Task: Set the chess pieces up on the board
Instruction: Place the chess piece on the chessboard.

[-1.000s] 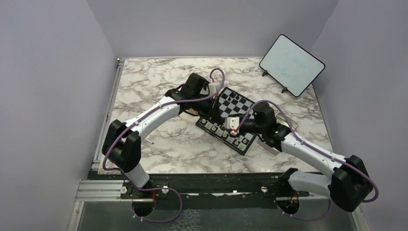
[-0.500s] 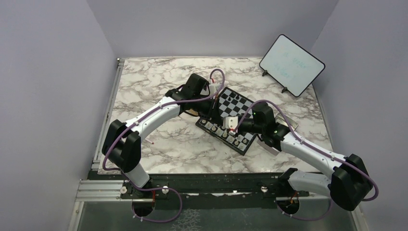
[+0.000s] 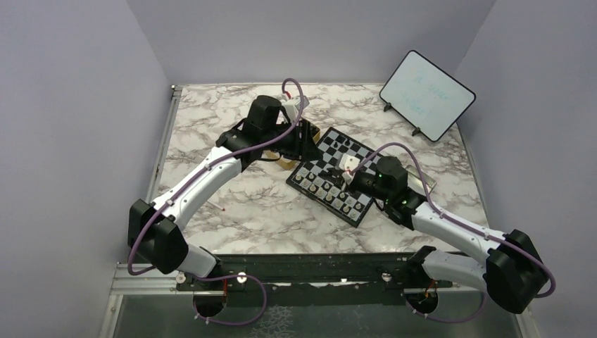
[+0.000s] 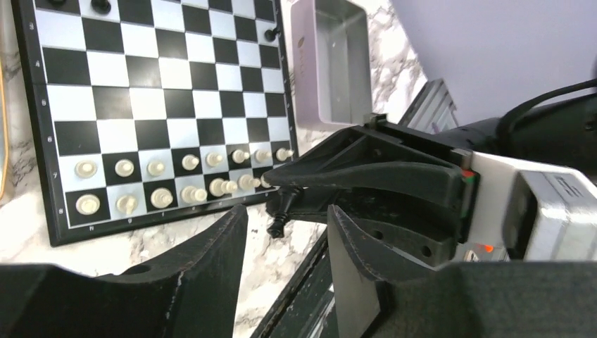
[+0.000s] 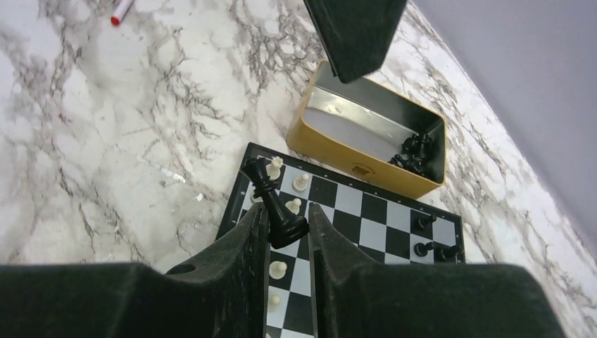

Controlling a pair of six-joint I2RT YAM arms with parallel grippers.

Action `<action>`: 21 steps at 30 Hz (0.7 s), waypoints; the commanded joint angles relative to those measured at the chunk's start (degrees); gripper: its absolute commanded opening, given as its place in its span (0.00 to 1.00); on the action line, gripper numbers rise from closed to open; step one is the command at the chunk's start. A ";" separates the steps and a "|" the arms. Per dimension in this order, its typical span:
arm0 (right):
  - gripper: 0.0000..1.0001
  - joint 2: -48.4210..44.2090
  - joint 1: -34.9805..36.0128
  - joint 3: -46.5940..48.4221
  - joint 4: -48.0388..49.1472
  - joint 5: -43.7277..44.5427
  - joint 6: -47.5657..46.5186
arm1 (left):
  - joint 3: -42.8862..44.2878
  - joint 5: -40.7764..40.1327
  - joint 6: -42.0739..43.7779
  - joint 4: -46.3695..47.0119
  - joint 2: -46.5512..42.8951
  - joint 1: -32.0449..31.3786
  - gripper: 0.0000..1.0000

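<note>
The black and white board (image 3: 354,151) lies mid-table and shows in the left wrist view (image 4: 127,105) and the right wrist view (image 5: 366,211). Pale pieces (image 4: 158,182) fill its two near rows. A few black pieces (image 5: 427,246) stand at its far edge. My right gripper (image 5: 286,211) is shut on a tilted black chess piece (image 5: 274,204), held above the board's pale-piece corner (image 3: 341,176). My left gripper (image 4: 287,215) is open and empty above the gold tin (image 3: 300,138). More black pieces (image 5: 415,151) lie in the gold tin (image 5: 352,160).
The silver tin lid (image 4: 331,63) lies beside the board's right side. A white tablet (image 3: 426,95) stands at the back right. A red-tipped marker (image 5: 121,8) lies on the marble left of the board.
My left arm has pulled back from the board, up and to the left, to above the tin. My right gripper has shifted slightly farther over the board with the black piece.
</note>
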 commanded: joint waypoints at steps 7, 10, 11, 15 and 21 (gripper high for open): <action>0.12 -1.23 0.31 -3.50 18.12 7.68 19.41 | -5.68 0.49 -6.93 10.67 -3.00 -0.10 0.54; 0.12 -0.93 0.35 -3.85 19.97 8.96 22.00 | -6.33 1.56 -7.85 12.01 -2.42 -0.10 0.54; 0.12 -0.69 0.31 -3.65 19.87 9.18 22.25 | -6.42 2.00 -8.16 12.34 -2.18 -0.10 0.54; 0.12 -0.34 0.34 -3.23 19.77 10.64 23.69 | -7.00 3.15 -9.30 14.07 -1.94 -0.10 0.51; 0.12 0.38 0.30 -3.24 20.38 10.60 24.30 | -8.26 4.92 -11.02 16.91 -1.37 -0.10 0.40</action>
